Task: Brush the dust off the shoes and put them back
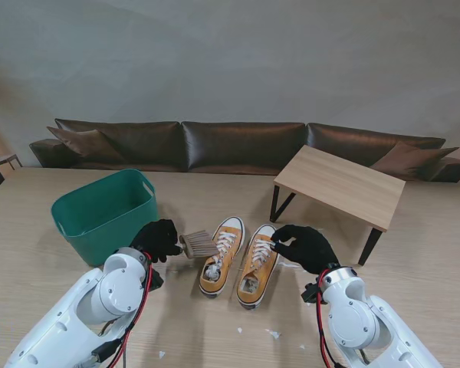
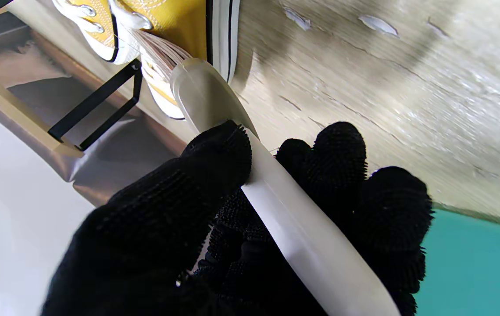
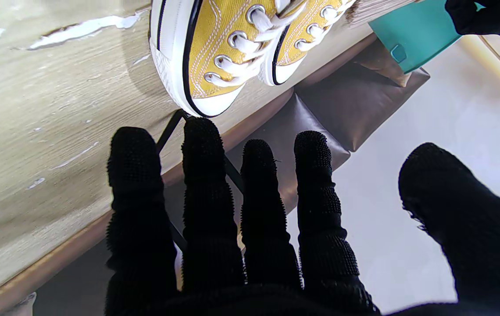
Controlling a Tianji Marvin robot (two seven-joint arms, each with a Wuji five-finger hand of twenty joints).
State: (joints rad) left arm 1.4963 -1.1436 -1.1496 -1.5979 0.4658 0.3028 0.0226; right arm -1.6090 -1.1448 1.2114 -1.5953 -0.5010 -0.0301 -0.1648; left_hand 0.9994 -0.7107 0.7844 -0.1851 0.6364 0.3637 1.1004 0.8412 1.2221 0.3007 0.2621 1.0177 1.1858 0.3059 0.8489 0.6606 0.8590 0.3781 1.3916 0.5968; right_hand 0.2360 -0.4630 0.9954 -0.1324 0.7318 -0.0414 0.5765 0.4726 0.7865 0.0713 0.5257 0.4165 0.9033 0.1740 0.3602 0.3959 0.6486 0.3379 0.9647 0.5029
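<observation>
Two yellow canvas sneakers with white laces stand side by side mid-table, the left shoe (image 1: 221,257) and the right shoe (image 1: 259,265), toes pointing away from me. My left hand (image 1: 157,239) is shut on a brush (image 1: 200,245); its white handle (image 2: 276,197) runs through the gloved fingers (image 2: 215,162). The pale bristles (image 2: 158,48) rest against the left shoe's (image 2: 180,22) lace area. My right hand (image 1: 307,247) hovers at the right shoe's laces, open, fingers (image 3: 210,197) spread and holding nothing. The shoes' toe caps (image 3: 215,57) show in the right wrist view.
A green plastic basket (image 1: 100,211) stands left of the shoes, close to my left hand. Small white scraps (image 1: 272,333) lie on the table nearer to me. A low wooden side table (image 1: 345,184) stands on the table, behind and to the right of the shoes, and a dark sofa (image 1: 238,146) stands beyond the far edge.
</observation>
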